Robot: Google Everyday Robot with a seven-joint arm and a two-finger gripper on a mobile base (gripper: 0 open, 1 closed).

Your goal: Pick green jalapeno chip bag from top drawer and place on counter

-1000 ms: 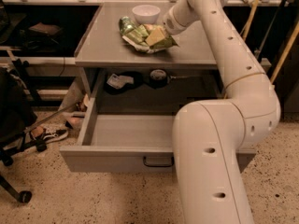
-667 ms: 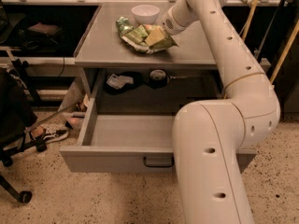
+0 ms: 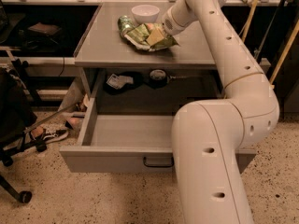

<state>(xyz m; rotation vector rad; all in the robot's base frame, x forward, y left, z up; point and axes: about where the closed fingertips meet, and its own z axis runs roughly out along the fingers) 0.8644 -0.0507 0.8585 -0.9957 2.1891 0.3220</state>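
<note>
Arm [image 3: 243, 92] bulk is the big hazard: reaching over the open top drawer [image 3: 117, 157] to the far side of the worktop [image 3: 107, 45], it could clip the drawer front on a careless swing away. The green jalapeno chip bag [image 3: 140, 34] lies crumpled on the worktop just in front of a white bowl [image 3: 145, 13], so a dragging retreat could shove it into the bowl. The gripper [image 3: 158, 35] sits at the bag's right end; whether it is clamped or loose I cannot tell, and rising while clamped would lift the bag off.
</note>
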